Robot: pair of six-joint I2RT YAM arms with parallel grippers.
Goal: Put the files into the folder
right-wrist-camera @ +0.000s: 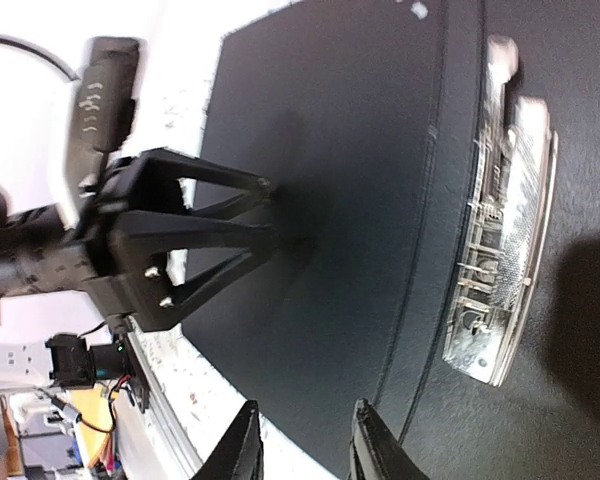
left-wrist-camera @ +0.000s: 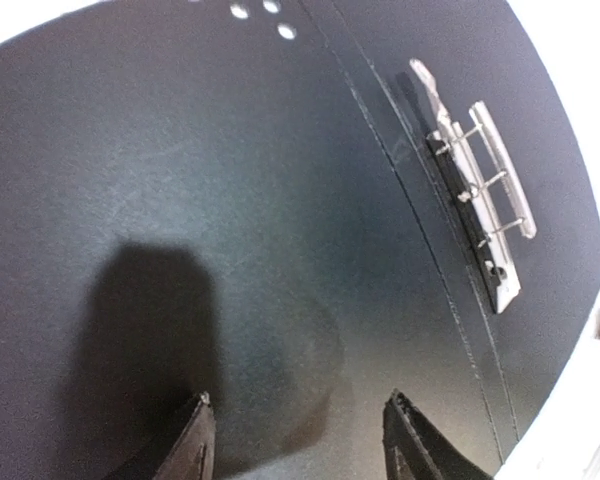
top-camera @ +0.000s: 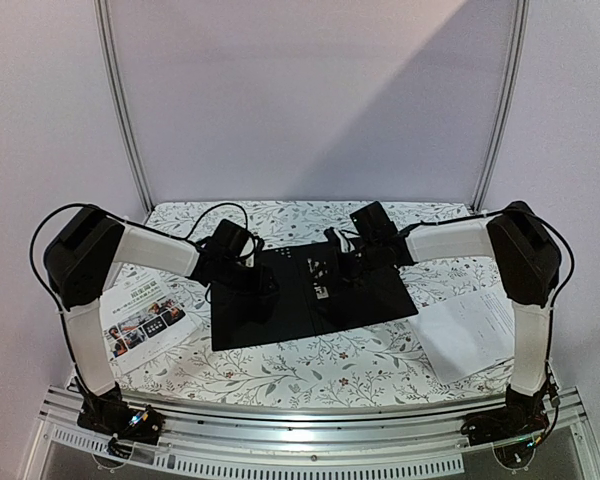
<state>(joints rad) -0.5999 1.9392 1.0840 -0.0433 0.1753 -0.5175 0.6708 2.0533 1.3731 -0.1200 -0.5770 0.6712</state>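
Observation:
The folder lies open and flat in the middle of the table, black inside up, with its metal clip along the spine. My left gripper stands open with its tips down on the folder's left half, nothing between its fingers. My right gripper hovers by the clip, jaws a little apart and holding nothing. The files lie outside the folder: a colour leaflet at the left and a white sheet at the right. In the right wrist view, the left gripper touches the black cover.
The tablecloth has a floral print. A metal rail runs along the near edge by the arm bases. White booth walls close the back and sides.

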